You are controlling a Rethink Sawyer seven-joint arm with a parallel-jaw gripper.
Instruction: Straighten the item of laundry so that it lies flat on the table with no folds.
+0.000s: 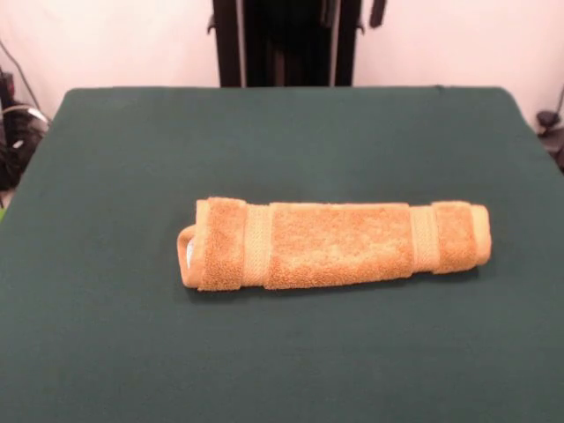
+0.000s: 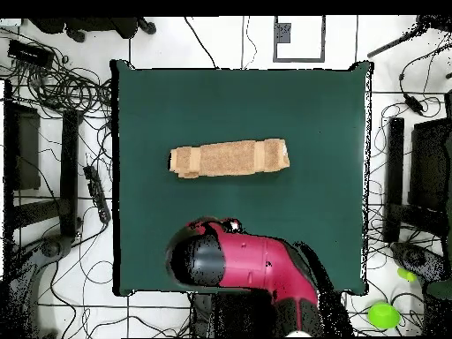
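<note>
Fingers aren't visible in either view, so no telling how the gripper stands; overhead only shows the red and black arm drawn back over the table's edge on the robot's side. That golden-orange towel is folded into a long narrow strip near the middle of the dark green table, well apart from the arm. Paler woven bands cross it near both ends, and something white peeks from the looped end at front-view left.
</note>
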